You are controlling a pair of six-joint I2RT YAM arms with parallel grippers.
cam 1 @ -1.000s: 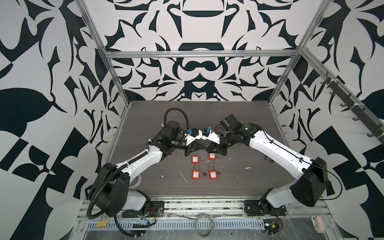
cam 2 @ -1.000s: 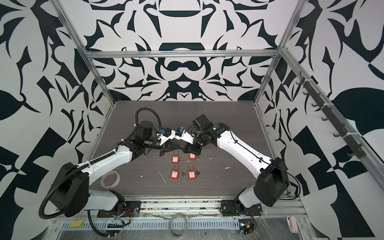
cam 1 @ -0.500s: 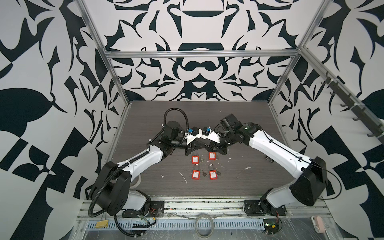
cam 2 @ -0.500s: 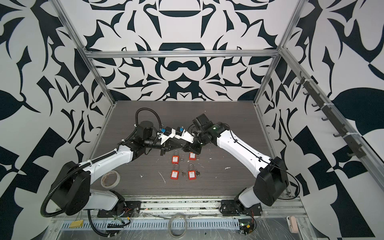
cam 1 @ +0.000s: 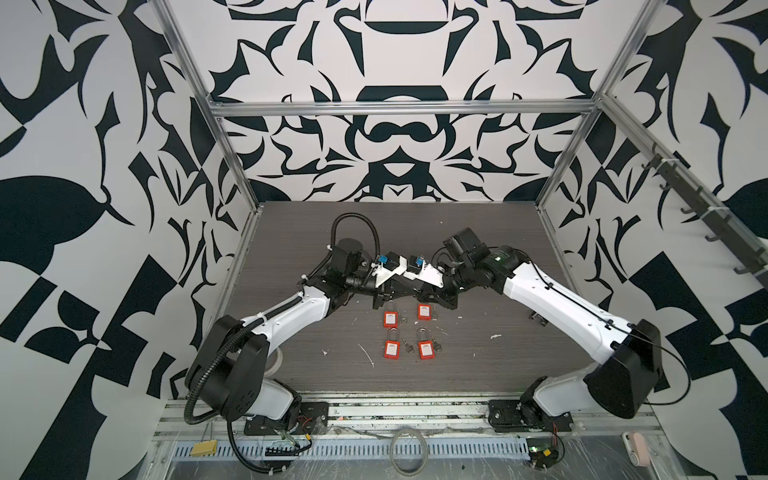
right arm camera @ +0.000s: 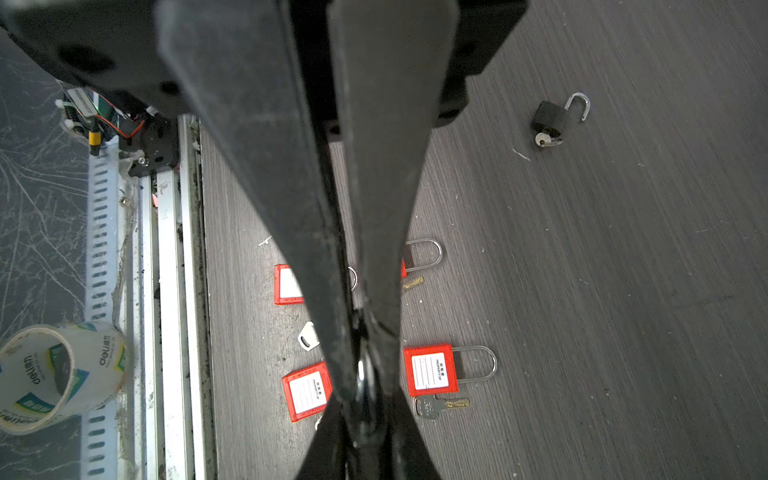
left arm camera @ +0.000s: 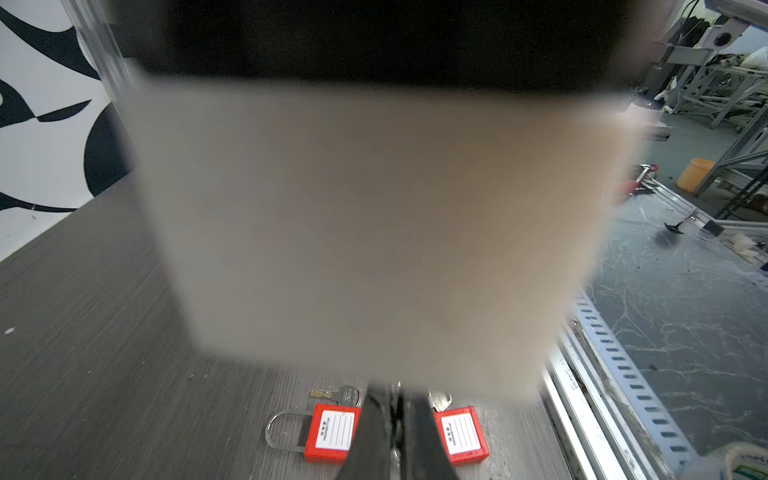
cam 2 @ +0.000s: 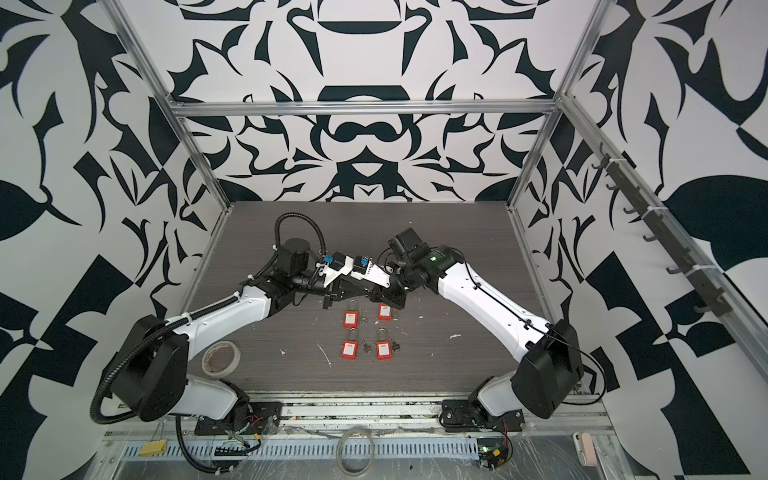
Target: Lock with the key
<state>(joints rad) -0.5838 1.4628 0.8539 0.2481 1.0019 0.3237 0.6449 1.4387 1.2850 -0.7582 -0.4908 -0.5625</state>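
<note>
My two grippers meet tip to tip above the dark table [cam 1: 478, 232], in both top views. The right gripper [right arm camera: 365, 345] is shut on a small glossy black lock body [right arm camera: 365, 386]; its shackle is hidden. From the opposite side the left gripper [left arm camera: 395, 432] is shut, with a thin sliver of metal, seemingly the key [left arm camera: 396, 454], pinched between its fingers and pointing into the black body. In a top view the left gripper [cam 1: 398, 291] and right gripper [cam 1: 420, 293] nearly touch. A blurred white part fills most of the left wrist view.
Several red padlocks [cam 1: 390, 319] lie in two rows under the grippers, each with a loose key [right arm camera: 440, 405] beside it. A second black padlock [right arm camera: 550, 118], shackle open and key inserted, lies off to the right [cam 1: 538, 321]. A tape roll [cam 2: 221, 357] sits front left.
</note>
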